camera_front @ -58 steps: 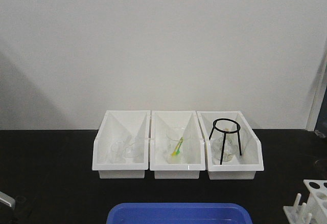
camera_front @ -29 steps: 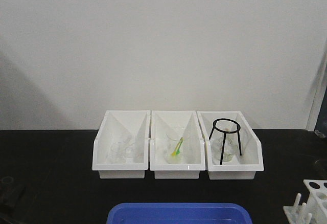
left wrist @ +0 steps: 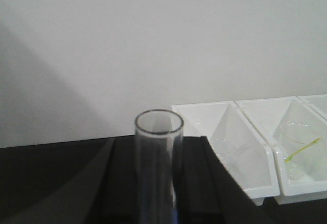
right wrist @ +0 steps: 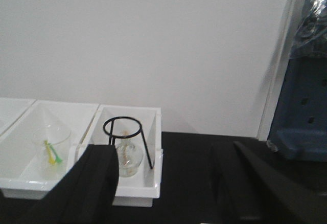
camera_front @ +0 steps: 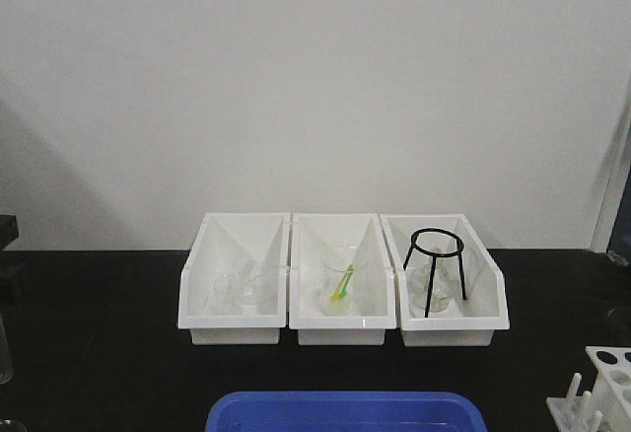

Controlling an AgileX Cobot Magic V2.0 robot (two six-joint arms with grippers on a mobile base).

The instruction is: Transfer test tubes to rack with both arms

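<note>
Glassware is held in three white bins; a test tube is clamped upright by the left gripper, raised since before, the right gripper is spread empty, rack at near right

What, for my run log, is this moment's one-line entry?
left gripper: holds test tube upright | right gripper: open, empty | rack: partly in view

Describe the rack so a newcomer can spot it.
From the three white bins on the black table, look to the front view's bottom right corner. The rack is the small white stand; unlike the bins, it has round top holes and upright pegs.
</note>
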